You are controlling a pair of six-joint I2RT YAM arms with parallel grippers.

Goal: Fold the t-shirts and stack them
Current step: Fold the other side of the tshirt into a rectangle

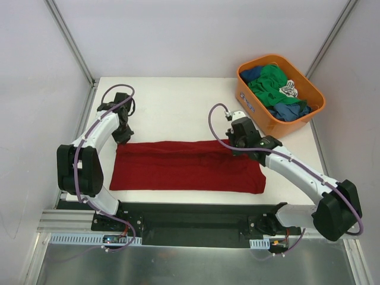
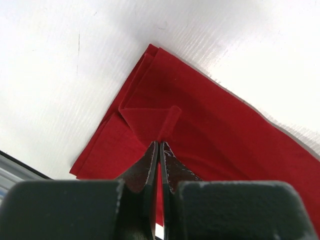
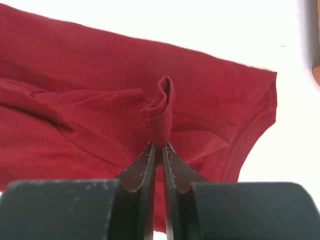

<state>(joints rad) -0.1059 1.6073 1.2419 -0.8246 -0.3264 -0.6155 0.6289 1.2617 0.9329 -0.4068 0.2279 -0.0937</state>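
The large dark red cloth t-shirt (image 1: 184, 166) lies as a long folded band on the white table (image 1: 178, 101). The left gripper (image 2: 159, 145), fingers pressed together, apparently nips its far left corner; the right gripper (image 3: 159, 145) pinches a pucker (far right edge).

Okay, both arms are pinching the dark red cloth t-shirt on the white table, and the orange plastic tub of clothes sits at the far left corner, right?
Wrong corner: the orange plastic tub sits at the far right corner, as the top external view shows. The rest, on the dark red cloth t-shirt, stands.
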